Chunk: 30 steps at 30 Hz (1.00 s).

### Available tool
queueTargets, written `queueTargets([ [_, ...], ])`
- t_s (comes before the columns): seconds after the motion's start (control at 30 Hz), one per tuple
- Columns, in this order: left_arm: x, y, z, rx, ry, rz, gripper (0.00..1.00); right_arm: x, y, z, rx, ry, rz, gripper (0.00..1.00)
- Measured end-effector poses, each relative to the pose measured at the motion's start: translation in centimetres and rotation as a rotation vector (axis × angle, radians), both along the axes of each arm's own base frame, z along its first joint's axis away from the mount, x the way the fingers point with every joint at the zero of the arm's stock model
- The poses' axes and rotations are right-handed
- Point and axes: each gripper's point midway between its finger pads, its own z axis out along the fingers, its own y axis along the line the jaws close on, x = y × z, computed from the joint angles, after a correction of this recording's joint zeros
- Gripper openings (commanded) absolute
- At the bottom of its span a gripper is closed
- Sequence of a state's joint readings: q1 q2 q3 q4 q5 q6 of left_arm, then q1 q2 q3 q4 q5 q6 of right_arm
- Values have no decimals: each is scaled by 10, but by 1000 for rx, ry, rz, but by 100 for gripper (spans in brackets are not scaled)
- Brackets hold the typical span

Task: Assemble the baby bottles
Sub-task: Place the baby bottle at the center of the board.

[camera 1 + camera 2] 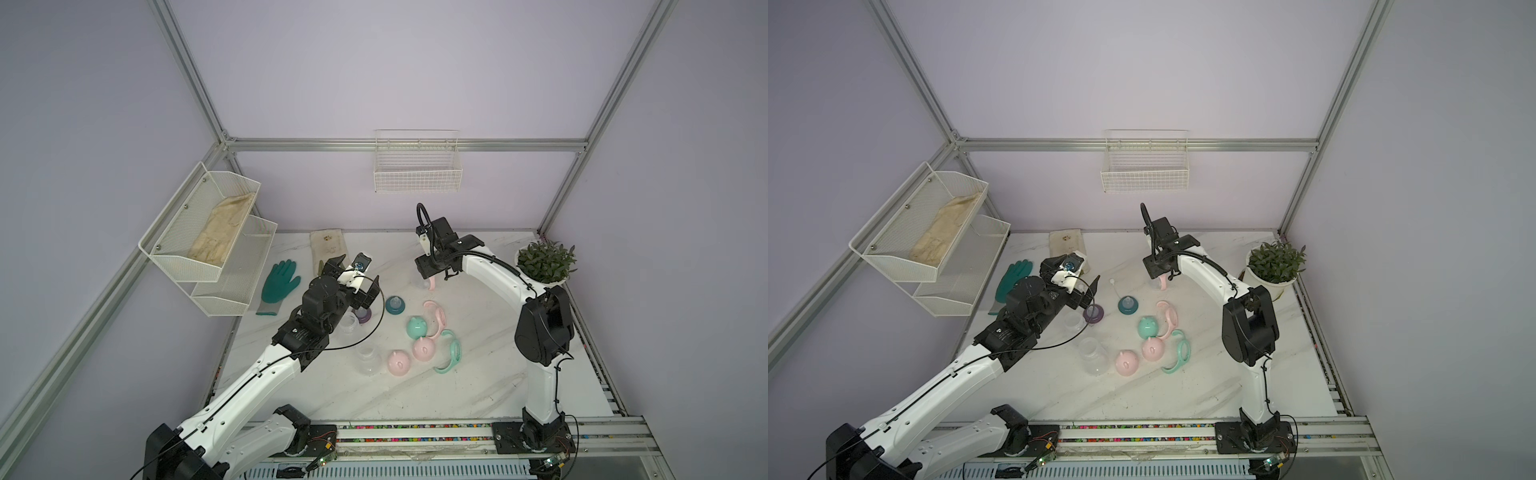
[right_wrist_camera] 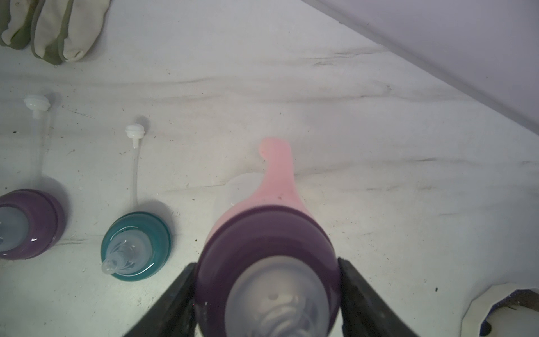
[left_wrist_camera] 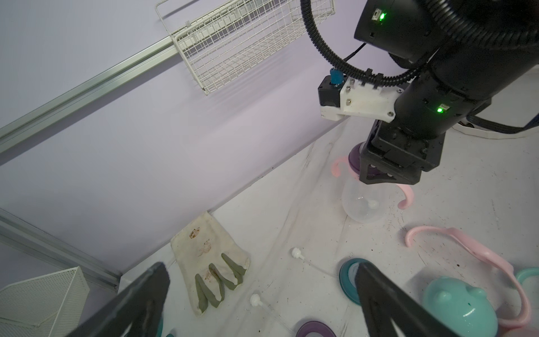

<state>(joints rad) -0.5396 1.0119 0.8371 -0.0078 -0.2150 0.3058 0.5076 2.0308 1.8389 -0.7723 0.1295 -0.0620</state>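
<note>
Because the collar has to be turned down onto a thread, the right fingers [image 2: 361, 291] come from above and clamp the purple collar [image 2: 262, 233] from both sides. It sits on a clear bottle [image 3: 364, 204] that already wears its pink handle ring [image 2: 278, 169]. This bottle stands upright on the worktop [image 1: 478, 395], far and about midway across, probably so that the surface takes the downward push.

The left fingers [image 3: 379, 291] are spread wide and hold nothing. They hang over the left-middle cluster, probably placed to take the next part or to steady a body.

Unassembled parts lie nearer:
- a teal collar [image 1: 395, 304]
- a second purple collar [image 1: 362, 314]
- two bare bottle bodies [image 1: 348, 324], [image 1: 368, 357]
- a mint dome cap [image 1: 417, 327]
- two pink dome caps [image 1: 424, 348], [image 1: 399, 362]
- a loose pink ring [image 1: 436, 316]
- a mint ring [image 1: 449, 351]

By my reckoning only one bottle is partly built.
</note>
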Motion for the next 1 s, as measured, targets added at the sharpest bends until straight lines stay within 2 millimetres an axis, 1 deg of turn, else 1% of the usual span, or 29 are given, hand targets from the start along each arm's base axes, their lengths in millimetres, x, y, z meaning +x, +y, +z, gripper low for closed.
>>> queueTargets([
  [0.13, 0, 0, -1, 1, 1, 2, 100, 3, 7, -7, -21, 5, 12, 20],
  [0.27, 1, 0, -3, 5, 6, 2, 100, 7, 13, -7, -31, 0, 21, 29],
  [0.37, 2, -1, -5, 8, 11, 2, 100, 8, 14, -7, -39, 1, 24, 40],
  [0.43, 3, -1, -6, 9, 13, 2, 100, 7, 14, -7, -44, 1, 26, 50],
  [0.47, 3, -1, -6, 10, 14, 2, 100, 7, 14, -7, -46, 1, 26, 54],
  [0.53, 3, -1, -6, 10, 15, 2, 100, 7, 14, -7, -50, 2, 27, 60],
  [0.63, 3, -1, -6, 11, 15, 2, 100, 6, 13, -7, -54, 3, 28, 66],
  [0.67, 3, -1, -7, 11, 16, 2, 100, 6, 13, -7, -56, 4, 28, 69],
  [0.7, 3, -2, -7, 12, 18, 2, 100, 6, 13, -6, -56, 4, 28, 74],
  [0.83, 5, -2, -11, 17, 26, 2, 100, 7, 13, -4, -56, -1, 30, 80],
  [1.0, 5, -3, -15, 24, 39, 2, 100, 12, 16, 7, -42, -27, 32, 84],
])
